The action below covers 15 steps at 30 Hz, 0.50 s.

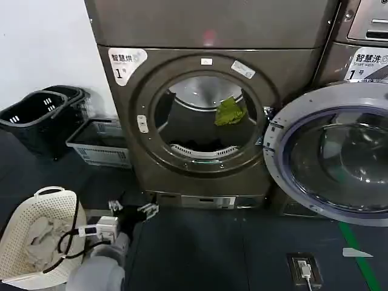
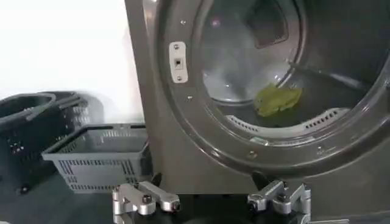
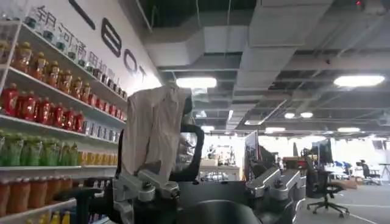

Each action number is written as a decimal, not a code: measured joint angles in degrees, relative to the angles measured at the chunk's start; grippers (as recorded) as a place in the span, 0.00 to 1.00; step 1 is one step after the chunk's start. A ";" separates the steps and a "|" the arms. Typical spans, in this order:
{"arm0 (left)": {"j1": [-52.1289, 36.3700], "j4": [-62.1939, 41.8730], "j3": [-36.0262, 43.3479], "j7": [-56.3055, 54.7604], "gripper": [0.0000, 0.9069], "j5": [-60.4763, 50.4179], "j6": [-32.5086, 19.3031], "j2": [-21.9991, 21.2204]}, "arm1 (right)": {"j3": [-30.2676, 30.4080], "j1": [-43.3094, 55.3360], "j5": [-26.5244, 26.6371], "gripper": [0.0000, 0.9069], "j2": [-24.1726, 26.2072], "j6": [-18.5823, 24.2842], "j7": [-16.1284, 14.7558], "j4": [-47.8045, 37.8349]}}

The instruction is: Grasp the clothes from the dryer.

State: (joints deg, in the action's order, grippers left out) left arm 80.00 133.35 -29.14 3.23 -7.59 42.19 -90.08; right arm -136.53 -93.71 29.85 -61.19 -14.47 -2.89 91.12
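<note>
The dryer (image 1: 182,36) stands ahead with its round mouth open and its door (image 1: 330,157) swung out to the right. The clothes (image 1: 229,112), a small yellow-green piece, hang at the right side of the mouth, inside the steel drum. In the left wrist view the clothes (image 2: 277,98) lie deep in the drum, beyond the dryer's rim (image 2: 183,115). My left gripper (image 1: 132,209) is low, in front of the machine's bottom left corner, well short of the mouth. It (image 2: 210,204) is open and empty. My right gripper (image 3: 210,189) is open, empty, and faces the room.
A white laundry basket (image 1: 12,236) holding beige cloth sits at the lower left. A grey crate (image 1: 100,142) and black baskets (image 1: 36,118) stand left of the dryer. A second machine (image 1: 364,36) is at the right. A floor socket (image 1: 305,267) lies near the front.
</note>
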 measured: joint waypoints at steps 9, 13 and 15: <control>-0.10 0.17 0.07 0.20 1.00 -0.23 0.00 0.01 | 0.13 0.16 0.43 1.00 -0.01 -0.27 0.50 -0.25; -0.10 0.04 0.21 0.39 1.00 -0.26 0.00 -0.05 | 0.24 0.20 0.48 1.00 0.00 -0.37 0.76 -0.34; -0.08 0.06 0.30 0.65 1.00 -0.24 0.00 -0.06 | 0.23 0.21 0.52 1.00 0.02 -0.37 0.87 -0.39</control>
State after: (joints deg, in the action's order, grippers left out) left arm 79.92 133.41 -28.85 3.89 -7.83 42.19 -90.14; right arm -136.30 -93.50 30.37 -61.17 -14.84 -2.02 90.73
